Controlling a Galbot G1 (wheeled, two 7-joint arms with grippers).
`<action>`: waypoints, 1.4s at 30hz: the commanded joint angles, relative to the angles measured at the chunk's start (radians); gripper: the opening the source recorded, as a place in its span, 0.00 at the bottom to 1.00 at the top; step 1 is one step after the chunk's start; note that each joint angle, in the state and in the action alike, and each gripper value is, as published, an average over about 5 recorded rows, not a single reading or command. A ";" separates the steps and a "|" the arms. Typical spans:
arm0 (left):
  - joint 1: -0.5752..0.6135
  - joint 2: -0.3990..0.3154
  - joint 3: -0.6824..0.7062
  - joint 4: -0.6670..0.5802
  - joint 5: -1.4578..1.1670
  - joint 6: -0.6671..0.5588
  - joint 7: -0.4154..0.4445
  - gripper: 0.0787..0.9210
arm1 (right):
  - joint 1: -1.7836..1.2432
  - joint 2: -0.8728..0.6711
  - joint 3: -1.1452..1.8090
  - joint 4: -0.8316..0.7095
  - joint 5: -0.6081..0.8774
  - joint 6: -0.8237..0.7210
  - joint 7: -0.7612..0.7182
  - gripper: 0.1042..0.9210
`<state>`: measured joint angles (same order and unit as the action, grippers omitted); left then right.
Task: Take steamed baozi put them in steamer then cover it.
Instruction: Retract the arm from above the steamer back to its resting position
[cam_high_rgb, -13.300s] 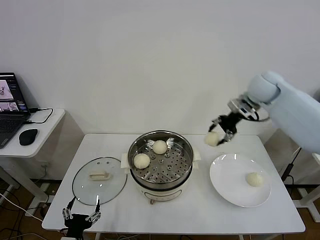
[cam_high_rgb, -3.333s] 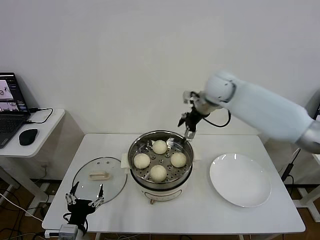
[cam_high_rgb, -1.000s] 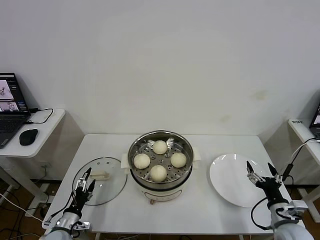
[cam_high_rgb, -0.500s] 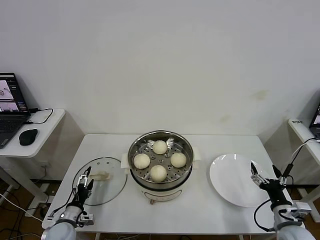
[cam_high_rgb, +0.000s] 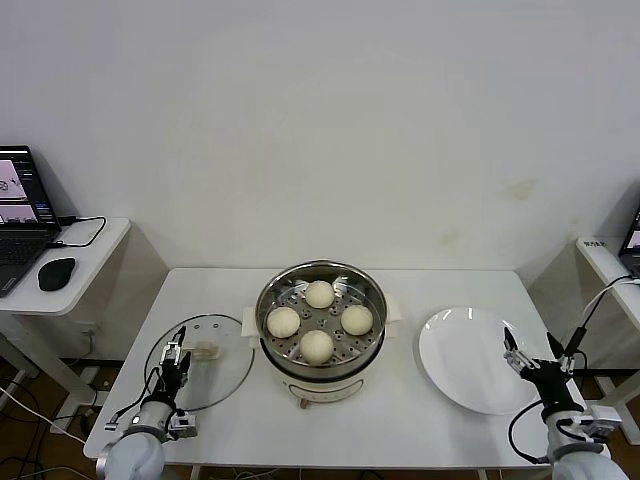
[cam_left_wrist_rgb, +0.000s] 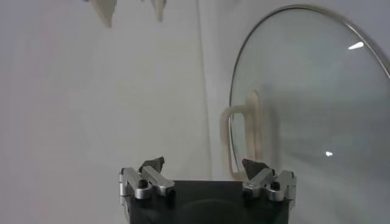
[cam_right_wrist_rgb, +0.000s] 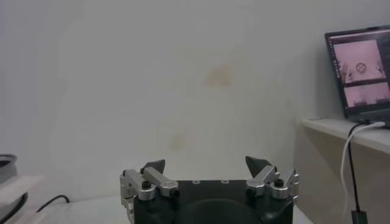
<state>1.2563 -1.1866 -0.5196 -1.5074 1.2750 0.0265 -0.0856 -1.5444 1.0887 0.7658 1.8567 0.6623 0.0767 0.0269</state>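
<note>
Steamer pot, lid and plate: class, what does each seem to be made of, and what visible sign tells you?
Steamer: looks like polished stainless steel, since its rim mirrors the room and its tray is perforated.
Lid: likely clear glass, as the table shows through it; its cream handle is probably plastic.
Plate: glossy white, perhaps ceramic.

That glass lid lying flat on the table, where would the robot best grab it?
Probably by the cream handle at the centre of the glass lid, coming down from above. The lid lies flat on the table, so its thin rim offers little to pinch, while the handle stands up. The open left gripper is right beside it.
</note>
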 joint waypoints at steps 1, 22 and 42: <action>-0.051 -0.026 0.024 0.029 0.003 0.063 -0.004 0.88 | -0.002 0.003 0.003 -0.006 -0.005 0.003 0.000 0.88; -0.090 -0.063 0.039 0.104 0.017 0.108 -0.038 0.83 | -0.016 0.008 0.008 -0.007 -0.016 0.014 -0.001 0.88; -0.062 -0.046 0.032 0.057 0.018 0.105 -0.039 0.14 | 0.005 0.013 0.016 -0.005 -0.021 0.005 -0.005 0.88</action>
<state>1.1731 -1.2415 -0.4803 -1.3990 1.2892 0.1263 -0.1291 -1.5552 1.1006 0.7804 1.8510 0.6399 0.0868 0.0225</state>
